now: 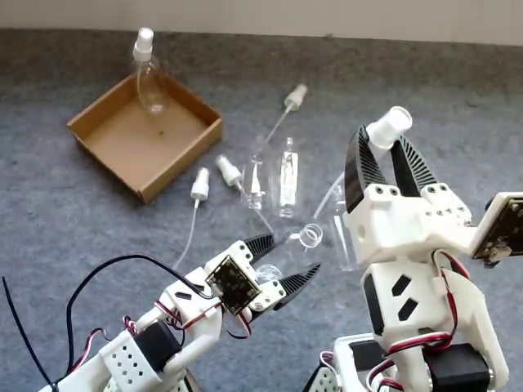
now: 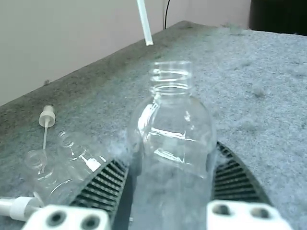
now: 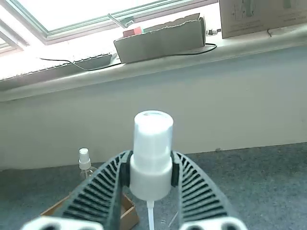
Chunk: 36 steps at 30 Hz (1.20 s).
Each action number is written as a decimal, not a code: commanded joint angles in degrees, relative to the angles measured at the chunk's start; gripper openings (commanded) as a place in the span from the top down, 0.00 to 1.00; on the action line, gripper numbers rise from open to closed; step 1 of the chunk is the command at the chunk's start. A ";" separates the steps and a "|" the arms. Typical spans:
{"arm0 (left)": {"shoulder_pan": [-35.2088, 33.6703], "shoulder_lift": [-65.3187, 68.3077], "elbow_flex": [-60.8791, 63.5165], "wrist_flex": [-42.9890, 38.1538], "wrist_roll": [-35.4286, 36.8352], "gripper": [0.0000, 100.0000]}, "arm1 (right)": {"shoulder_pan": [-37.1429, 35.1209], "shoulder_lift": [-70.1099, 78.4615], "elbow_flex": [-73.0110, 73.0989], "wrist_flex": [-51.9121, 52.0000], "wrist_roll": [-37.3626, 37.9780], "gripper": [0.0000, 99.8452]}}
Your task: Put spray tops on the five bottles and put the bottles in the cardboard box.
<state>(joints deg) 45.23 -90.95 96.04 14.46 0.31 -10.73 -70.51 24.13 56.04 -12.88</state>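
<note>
One down: capped bottle (image 1: 149,82) sits in the cardboard box (image 1: 184,159), upper left. Left claw (image 1: 294,253) grips an open bottle (image 2: 172,139), right claw (image 1: 382,137) pinches a spray top (image 1: 391,124); other bottles (image 1: 286,175) lie topless mid-frame.

The right pincer (image 1: 382,139) clamps a white spray top (image 1: 391,125)

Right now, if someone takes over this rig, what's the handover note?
Left gripper: shut on an open-necked bottle.
Right gripper: shut on a spray top, held up.
Cardboard box: one capped bottle inside.
Three bare bottles and three loose tops lie on the table.
Done: one bottle. Left: cap and box the rest.
</note>
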 commanded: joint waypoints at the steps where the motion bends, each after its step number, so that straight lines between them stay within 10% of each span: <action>1: 0.48 -0.84 0.66 -0.18 0.53 0.93 | -3.56 -0.31 -0.22 2.86 -0.35 0.98; 36: 0.48 -0.84 0.48 -0.09 0.53 0.93 | -6.11 -0.22 -10.15 10.59 5.27 0.98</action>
<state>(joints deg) 45.32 -90.95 96.13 14.55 0.31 -16.18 -70.59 15.43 66.95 -8.31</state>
